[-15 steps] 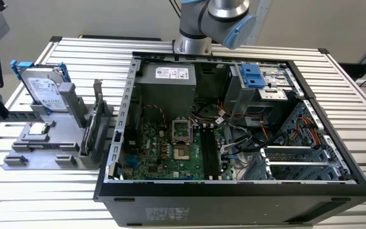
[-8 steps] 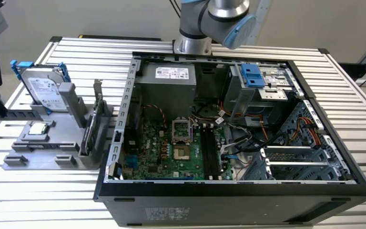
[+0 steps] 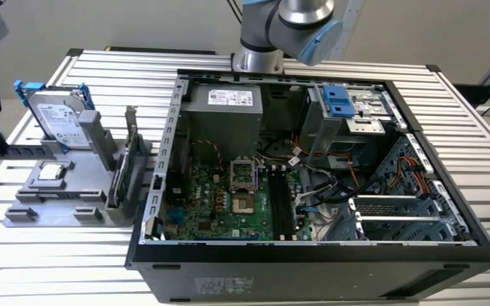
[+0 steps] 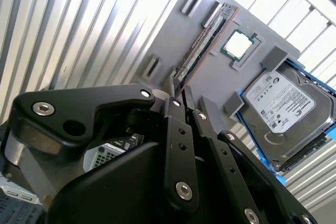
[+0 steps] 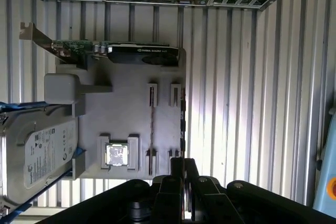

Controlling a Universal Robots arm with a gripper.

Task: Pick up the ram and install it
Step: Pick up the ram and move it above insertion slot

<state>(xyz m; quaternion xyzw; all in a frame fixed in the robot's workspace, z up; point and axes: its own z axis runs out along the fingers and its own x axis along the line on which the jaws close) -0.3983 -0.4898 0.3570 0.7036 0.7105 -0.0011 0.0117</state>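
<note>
Ribbed aluminium slats form the bench (image 3: 58,255). In the exterior view an open computer case (image 3: 313,268) lies on it with its board facing up, so the long black memory slots (image 3: 283,204) can be reached from above. They look unfilled. On the exterior view's left sits a grey parts tray (image 3: 58,205). It props a hard drive (image 3: 58,118) and an expansion card (image 3: 130,162) upright, presumably so each offers an edge to grasp.

In the second wrist view the gripper (image 4: 181,94) hangs above that tray with its two fingers drawn together and a ram stick gripped between them. Another ram (image 4: 207,38) stick stands on its long edge in the tray, between slotted blocks that keep its top edge exposed, just beside a processor chip (image 4: 239,43). The gripped stick is held by its near end between the fingertips.

In the first wrist view the stick in the tray is a thin line across the tray, seated in its blocks and not lifted. The closed fingertips sit near its end but off to one side of its line, holding the stick already picked up.
</note>
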